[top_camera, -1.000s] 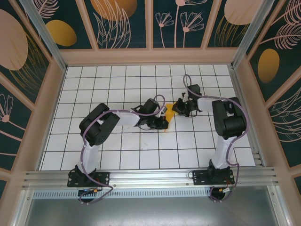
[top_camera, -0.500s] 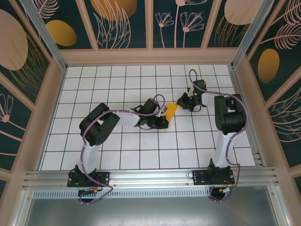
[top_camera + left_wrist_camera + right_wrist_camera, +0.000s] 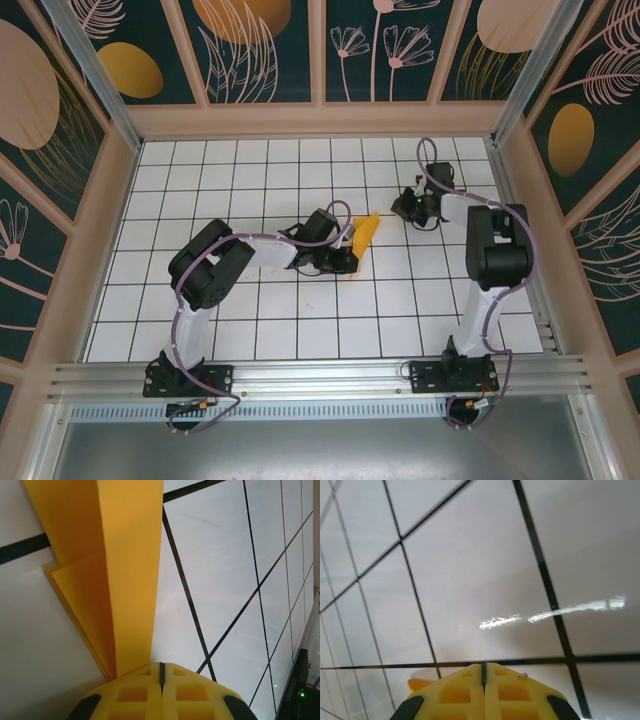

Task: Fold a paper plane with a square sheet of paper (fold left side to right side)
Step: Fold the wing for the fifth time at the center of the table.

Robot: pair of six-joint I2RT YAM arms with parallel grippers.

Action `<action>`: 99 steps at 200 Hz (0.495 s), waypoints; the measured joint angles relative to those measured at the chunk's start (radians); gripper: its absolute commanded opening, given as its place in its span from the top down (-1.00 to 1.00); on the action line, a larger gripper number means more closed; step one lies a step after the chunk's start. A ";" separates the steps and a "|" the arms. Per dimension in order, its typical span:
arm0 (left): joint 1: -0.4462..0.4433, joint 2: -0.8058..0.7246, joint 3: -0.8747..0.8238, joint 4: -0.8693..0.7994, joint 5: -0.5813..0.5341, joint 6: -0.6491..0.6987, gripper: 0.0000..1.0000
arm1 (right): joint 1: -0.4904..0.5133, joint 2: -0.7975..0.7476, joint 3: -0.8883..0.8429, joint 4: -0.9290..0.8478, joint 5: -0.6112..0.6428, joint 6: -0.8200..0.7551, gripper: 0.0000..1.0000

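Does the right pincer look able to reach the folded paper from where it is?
Probably yes. The right pincer, shut, sits apart from the folded paper with bare tiles between; the left pincer is only at the paper's near end.

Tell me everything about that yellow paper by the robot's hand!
The paper is thin, plain orange-yellow with no marks. It is folded into a long narrow strip of stacked layers, with one lower corner poking out sideways. It lies on the white tiled table near the middle, slanting away to the right. Its near end runs under the tips of the shut left gripper.
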 measured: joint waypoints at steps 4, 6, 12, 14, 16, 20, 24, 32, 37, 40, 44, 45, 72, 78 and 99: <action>0.000 0.000 0.000 0.000 0.000 0.000 0.92 | -0.002 -0.023 -0.014 0.005 0.000 0.001 1.00; 0.000 0.000 0.000 0.000 0.000 0.000 0.92 | -0.001 -0.036 -0.022 0.007 0.000 0.003 1.00; 0.000 0.000 0.000 0.000 0.000 0.000 0.92 | 0.002 -0.073 -0.047 0.020 -0.001 0.007 1.00; 0.000 0.000 0.000 0.000 0.000 0.000 0.92 | 0.004 -0.082 -0.054 0.023 -0.001 0.010 1.00; 0.000 0.000 0.000 0.000 0.000 0.000 0.92 | 0.007 -0.095 -0.063 0.028 0.000 0.012 1.00; 0.000 0.000 0.000 0.000 -0.001 0.000 0.92 | 0.014 -0.119 -0.080 0.034 -0.002 0.016 1.00; 0.000 0.000 0.000 0.000 -0.001 0.000 0.92 | 0.022 -0.142 -0.098 0.042 -0.003 0.020 1.00; 0.000 0.000 0.000 -0.001 -0.001 0.000 0.92 | 0.044 -0.179 -0.131 0.058 -0.010 0.035 1.00; 0.000 0.000 0.000 -0.001 -0.001 0.000 0.92 | 0.061 -0.198 -0.154 0.073 -0.014 0.047 1.00; 0.000 0.000 0.000 -0.001 -0.001 0.000 0.92 | 0.072 -0.208 -0.166 0.080 -0.019 0.055 1.00; 0.000 -0.001 0.000 -0.002 -0.001 0.000 0.92 | 0.085 -0.217 -0.182 0.089 -0.021 0.064 1.00; 0.000 -0.001 0.000 -0.002 -0.002 0.000 0.92 | 0.090 -0.221 -0.187 0.092 -0.024 0.066 1.00; -0.001 -0.001 0.001 -0.005 -0.003 0.000 0.92 | 0.185 -0.247 -0.299 0.139 -0.048 0.141 1.00; -0.001 -0.001 0.001 -0.005 -0.004 0.000 0.92 | 0.199 -0.247 -0.315 0.143 -0.053 0.152 1.00; -0.001 -0.001 0.001 -0.006 -0.004 0.000 0.92 | 0.227 -0.247 -0.351 0.156 -0.066 0.193 1.00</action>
